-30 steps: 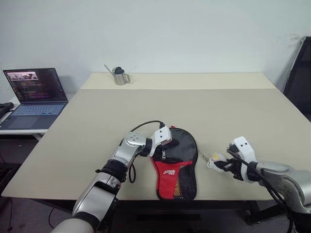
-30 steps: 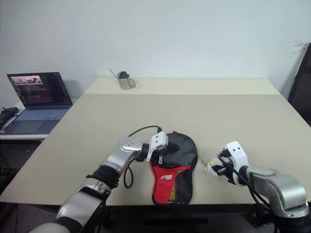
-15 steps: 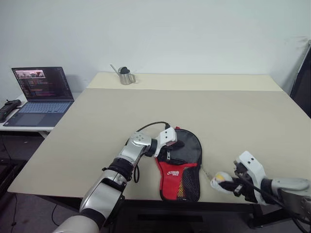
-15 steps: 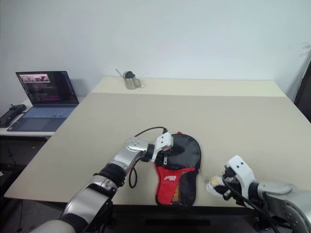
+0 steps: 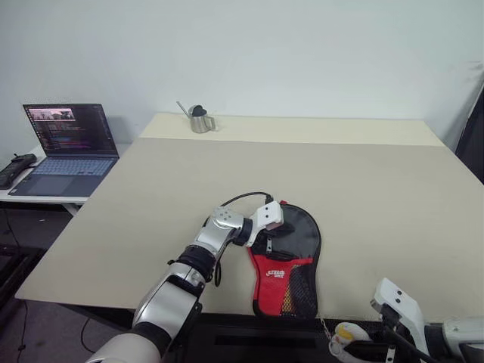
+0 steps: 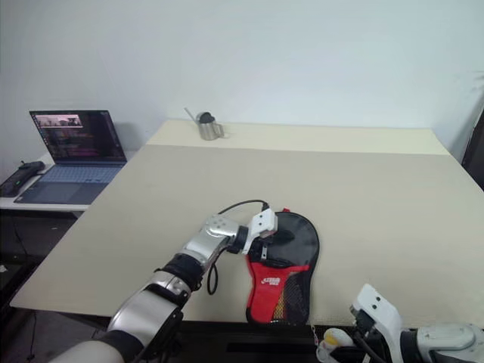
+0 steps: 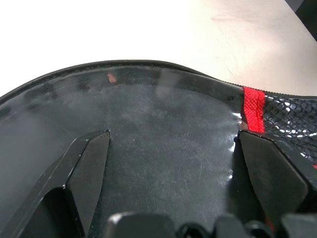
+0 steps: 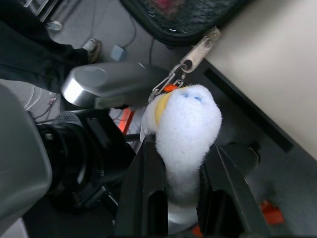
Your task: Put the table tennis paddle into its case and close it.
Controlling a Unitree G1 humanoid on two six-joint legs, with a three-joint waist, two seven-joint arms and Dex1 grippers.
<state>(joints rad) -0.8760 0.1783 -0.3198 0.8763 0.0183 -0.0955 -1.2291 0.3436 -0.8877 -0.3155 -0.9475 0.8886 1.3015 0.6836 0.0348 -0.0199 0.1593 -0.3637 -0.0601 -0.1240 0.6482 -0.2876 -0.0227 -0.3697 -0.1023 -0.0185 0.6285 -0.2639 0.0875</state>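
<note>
Left eye view: the case (image 5: 289, 261) lies at the surface's (image 5: 227, 174) near edge. My left gripper (image 5: 271, 233), jaws apart, presses its round end, likely to steady it. My right gripper (image 8: 181, 196) is clamped on the white plush zip charm (image 8: 184, 134), just off the edge, probably dragging the zip along.
</note>
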